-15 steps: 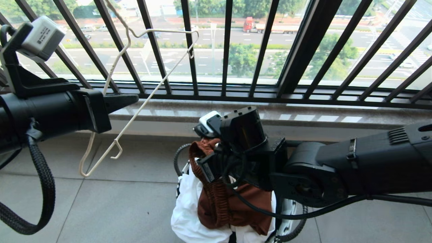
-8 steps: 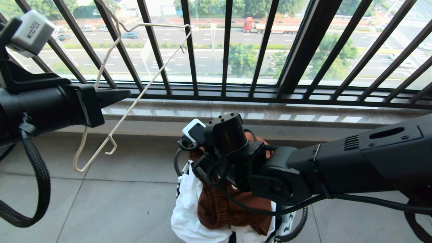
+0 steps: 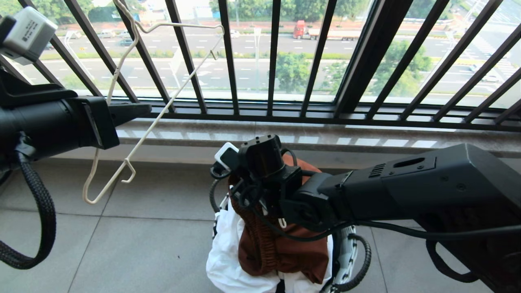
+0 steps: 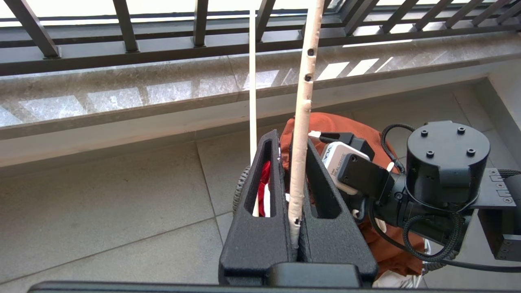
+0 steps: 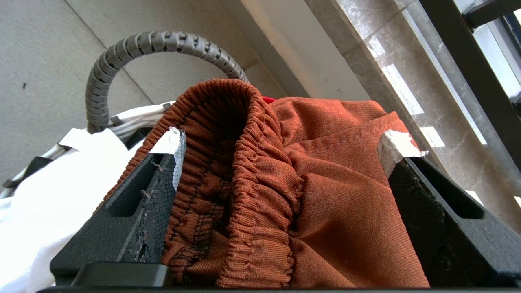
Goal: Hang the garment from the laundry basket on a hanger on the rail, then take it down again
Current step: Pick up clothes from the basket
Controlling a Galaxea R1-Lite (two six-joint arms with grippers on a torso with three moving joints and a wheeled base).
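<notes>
Jaws: the right gripper (image 5: 281, 162) stands wide open, one finger on each side of the gathered waistband of the garment (image 5: 285, 195), with the cloth between them and not yet pinched; the left gripper (image 4: 297, 211) is clamped tight on one wire arm of the hanger (image 3: 134, 118). Location of items: the rust-brown garment lies heaped on top of the laundry basket (image 3: 346, 260), its waistband fold raised above the basket's rim and the remainder draped down the near side over a white cloth (image 3: 228, 256). The basket stands on the tiled floor (image 3: 142, 244) close to the stone sill (image 3: 366, 140) under the black balustrade (image 3: 272, 57). The hanger is held aloft at the left, tilted, bare of any clothing, well apart from the basket. The rail is not in view. Assessment of progress: early stage. Hanger secured; garment not lifted out. Outstanding, in my judgement: close on the waistband, raise the shorts clear of the basket, dress them onto the hanger, hook the hanger on the rail, then take the garment down again.
</notes>
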